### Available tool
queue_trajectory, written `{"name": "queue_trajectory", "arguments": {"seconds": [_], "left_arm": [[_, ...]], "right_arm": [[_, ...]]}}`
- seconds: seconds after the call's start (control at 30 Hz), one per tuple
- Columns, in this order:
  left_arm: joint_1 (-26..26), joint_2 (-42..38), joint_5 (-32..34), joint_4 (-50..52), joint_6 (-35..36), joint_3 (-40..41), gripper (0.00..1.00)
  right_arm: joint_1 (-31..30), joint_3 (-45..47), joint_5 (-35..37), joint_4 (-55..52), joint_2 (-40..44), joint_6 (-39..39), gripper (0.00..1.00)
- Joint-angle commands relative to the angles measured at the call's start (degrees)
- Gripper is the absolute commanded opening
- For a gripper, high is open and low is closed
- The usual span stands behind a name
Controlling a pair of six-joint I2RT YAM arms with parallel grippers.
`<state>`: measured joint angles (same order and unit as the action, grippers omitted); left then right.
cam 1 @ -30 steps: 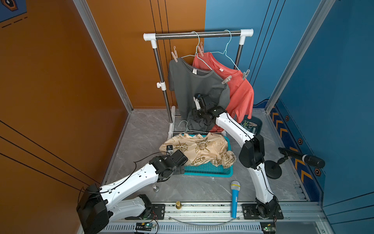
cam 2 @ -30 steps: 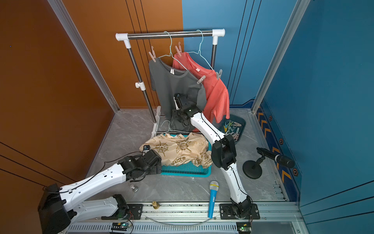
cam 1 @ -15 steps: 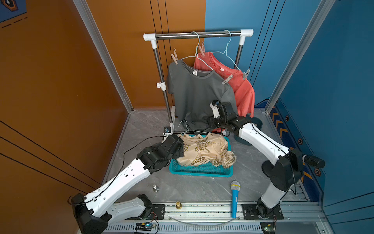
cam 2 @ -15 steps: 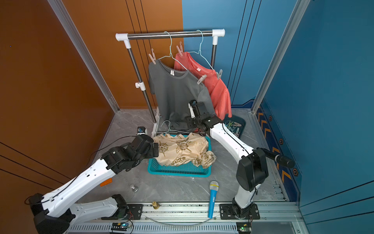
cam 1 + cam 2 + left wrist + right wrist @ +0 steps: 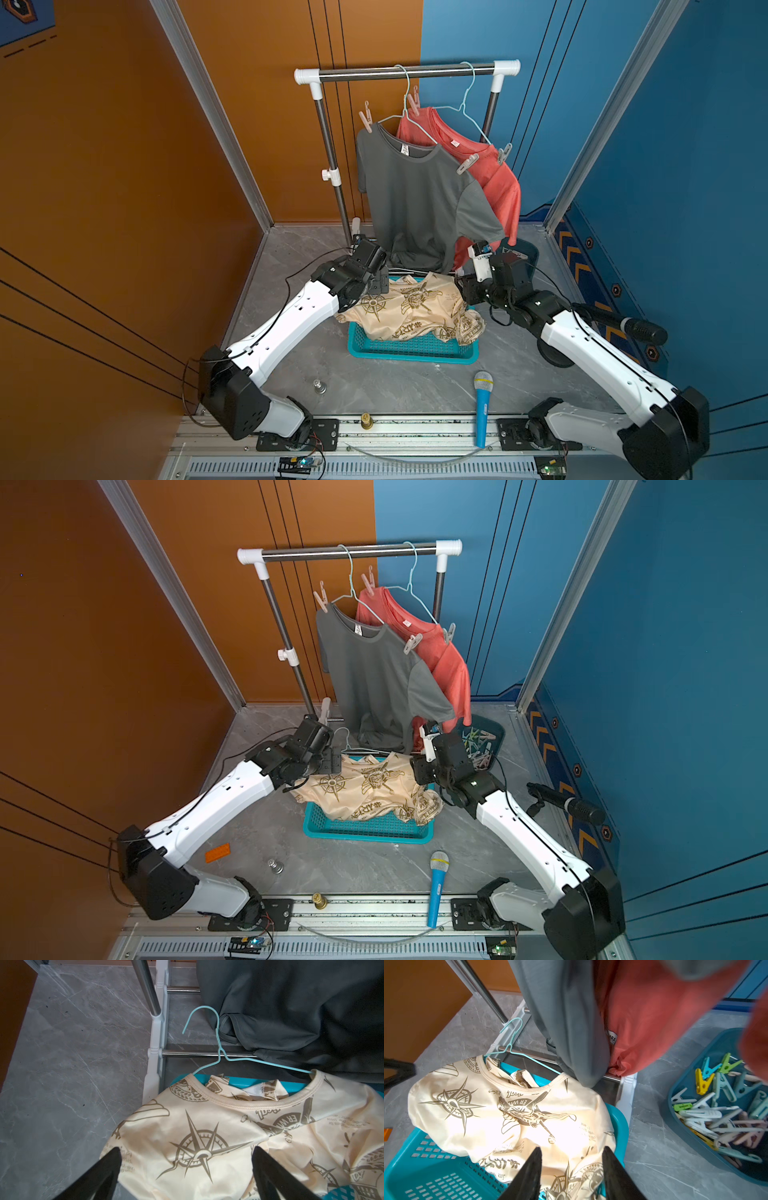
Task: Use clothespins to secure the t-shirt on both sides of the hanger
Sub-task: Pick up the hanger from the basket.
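Left jaws are gaping wide and right jaws are standing partly open, both empty, flanking the cream t-shirt (image 5: 411,309) and its hanger (image 5: 218,1043) draping over the teal basket (image 5: 411,348) mid-frame. The clothespins (image 5: 478,750) are lying in a dark tray (image 5: 498,735) right of centre.

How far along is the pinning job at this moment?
Done: grey t-shirt and coral t-shirt hang on the rail, each pinned at both shoulders. In hand: left fingers and right fingers, open and empty, hover over the cream t-shirt, hanger in its neck, draped over the basket. Left: fetch clothespins from the tray, pin both sides.
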<state>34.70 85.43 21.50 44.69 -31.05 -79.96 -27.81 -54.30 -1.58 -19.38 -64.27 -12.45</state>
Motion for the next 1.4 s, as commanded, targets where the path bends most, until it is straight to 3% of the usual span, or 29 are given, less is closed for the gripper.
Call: {"name": "queue_trajectory", "arguments": {"seconds": [0.0, 0.3, 0.43, 0.9, 1.03, 1.37], "left_arm": [[-0.9, 5.2, -2.6, -0.5, 0.9, -4.2, 0.98], [-3.3, 20.0, -7.6, -1.7, 1.6, -14.8, 0.99], [-4.8, 25.5, -8.7, -1.7, 2.0, -19.4, 0.94], [-7.1, 38.4, -9.5, -1.6, 2.8, -30.3, 0.87], [-7.3, 40.7, -10.3, -1.6, 2.3, -32.6, 0.8], [-6.7, 43.2, -11.1, -1.7, 3.4, -36.3, 0.45]], "right_arm": [[0.8, 3.6, 4.7, 2.3, 4.3, -0.8, 0.51], [4.0, 5.8, 8.0, 0.2, 8.2, -2.3, 0.51], [6.7, 6.4, 7.1, 0.9, 8.6, -3.5, 0.51], [11.1, 7.8, 5.3, 2.0, 8.5, -5.0, 0.5], [11.5, 8.0, 5.2, 2.1, 8.4, -5.1, 0.5], [12.0, 8.4, 5.0, 2.0, 8.1, -5.3, 0.5]]}}
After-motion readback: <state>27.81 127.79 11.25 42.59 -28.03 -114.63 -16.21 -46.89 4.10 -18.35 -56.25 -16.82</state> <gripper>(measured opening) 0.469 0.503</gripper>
